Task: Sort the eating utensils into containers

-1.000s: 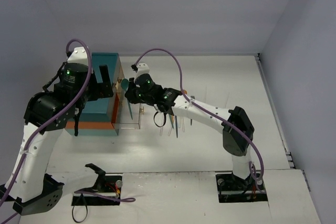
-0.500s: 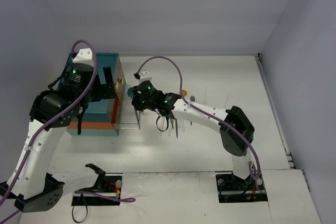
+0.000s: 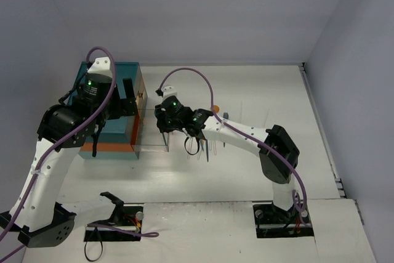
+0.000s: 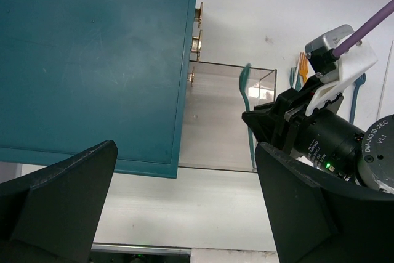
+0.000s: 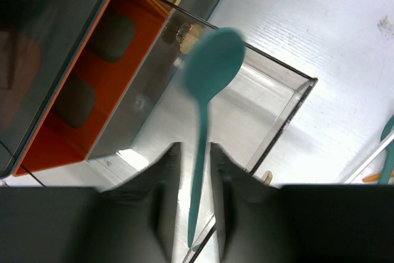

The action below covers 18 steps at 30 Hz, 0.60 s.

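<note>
The teal chest (image 3: 114,73) stands at the left, its top filling the upper left of the left wrist view (image 4: 92,60). Its clear drawer (image 3: 152,132) is pulled out, rim showing in both wrist views (image 4: 234,66) (image 5: 295,109). My right gripper (image 3: 165,129) (image 5: 194,177) hangs over the drawer. Its fingers stand apart, with a gap on each side of a blurred teal spoon (image 5: 212,66) (image 4: 245,100) whose bowl points into the drawer. My left gripper (image 3: 126,100) (image 4: 184,214) is wide open and empty beside the chest's front corner.
More utensils lie on the table right of the drawer (image 3: 209,146): an orange fork (image 4: 303,66), a teal fork (image 4: 293,78) and a blue spoon (image 4: 357,97). Gold handles (image 4: 197,29) stick out from the chest's front. The orange lower band (image 5: 68,97) shows beside the drawer.
</note>
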Motion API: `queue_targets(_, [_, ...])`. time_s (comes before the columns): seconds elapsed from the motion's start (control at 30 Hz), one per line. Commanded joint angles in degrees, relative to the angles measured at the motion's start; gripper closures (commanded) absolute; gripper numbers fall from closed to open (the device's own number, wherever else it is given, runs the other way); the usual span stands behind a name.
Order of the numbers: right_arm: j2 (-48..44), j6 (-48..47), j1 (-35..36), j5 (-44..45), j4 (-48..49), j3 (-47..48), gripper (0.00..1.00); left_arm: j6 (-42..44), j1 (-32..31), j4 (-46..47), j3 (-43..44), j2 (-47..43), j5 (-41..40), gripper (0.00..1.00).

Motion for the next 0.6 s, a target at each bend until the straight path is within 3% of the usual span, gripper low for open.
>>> queue_targets(0.0, [-4.7, -2.7, 1.1, -1.0, 0.8, 3.6, 0.67, -1.0, 0.4, 1.9, 0.1, -0.3, 0.4, 0.06])
queue_targets(0.07, [-5.1, -3.0, 1.3, -1.1, -0.8, 4.3, 0.61, -1.0, 0.4, 2.0, 0.1, -0.4, 0.1, 0.06])
queue_targets(0.27, [-9.9, -2.7, 1.1, 4.7, -1.9, 3.7, 0.57, -0.8, 0.4, 2.0, 0.1, -0.3, -0.3, 0.06])
queue_targets(0.43, [-15.7, 2.4, -2.1, 13.3, -3.9, -4.9, 0.59, -0.7, 0.4, 2.0, -0.1, -0.1, -0.3, 0.06])
queue_targets(0.57, [-18.2, 7.1, -6.0, 14.7, -5.6, -12.8, 0.61, -0.3, 0.4, 2.1, 0.1, 0.2, -0.5, 0.06])
